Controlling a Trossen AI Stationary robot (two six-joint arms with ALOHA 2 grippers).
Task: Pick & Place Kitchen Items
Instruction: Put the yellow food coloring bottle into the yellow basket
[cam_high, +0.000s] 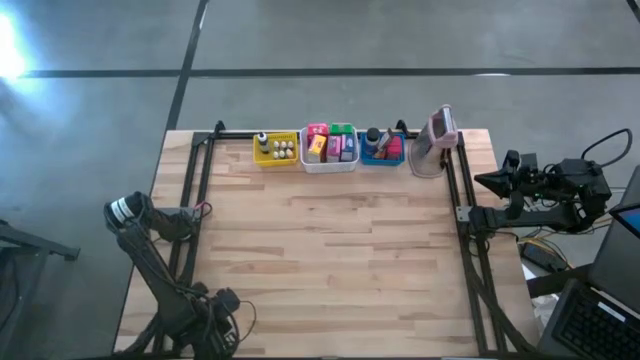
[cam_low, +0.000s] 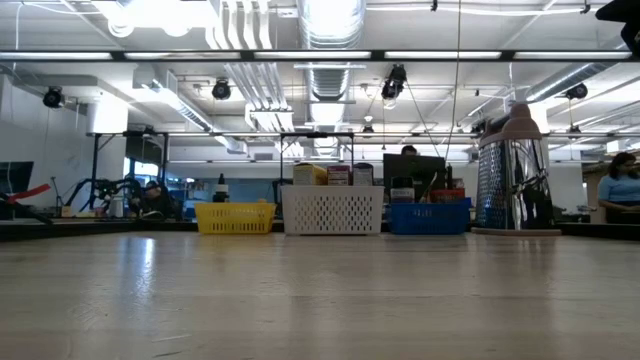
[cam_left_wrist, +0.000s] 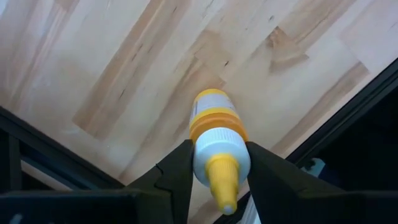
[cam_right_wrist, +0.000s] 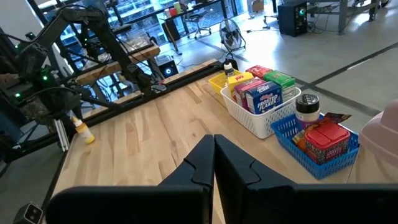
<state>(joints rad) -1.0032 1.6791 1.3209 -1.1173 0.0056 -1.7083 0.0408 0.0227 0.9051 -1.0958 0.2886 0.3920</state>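
Note:
A small bottle (cam_left_wrist: 214, 134) with a yellow-orange body, a white collar and a yellow nozzle stands at the table's left edge and also shows in the right wrist view (cam_right_wrist: 83, 129). My left gripper (cam_left_wrist: 216, 168) points down over it and is shut on it, nozzle toward the wrist. In the high view this gripper (cam_high: 198, 212) is by the left rail. My right gripper (cam_right_wrist: 214, 155) is shut on nothing and waits off the table's right side (cam_high: 492, 181). More kitchen items fill three bins at the far edge. My left gripper pinches the bottle's white collar (cam_left_wrist: 200, 158), just below the nozzle, between its two fingers (cam_left_wrist: 177, 171). The fingers come from above, pointing down, along the bottle. The bottle stands a little tilted below them; whether its base is on the wood I cannot tell.
A yellow bin (cam_high: 275, 150), a white bin (cam_high: 330, 148) and a blue bin (cam_high: 380, 148) stand in a row at the far edge, with a pink-grey upright device (cam_high: 437, 140) to their right. Black rails (cam_high: 190, 230) run along both table sides.

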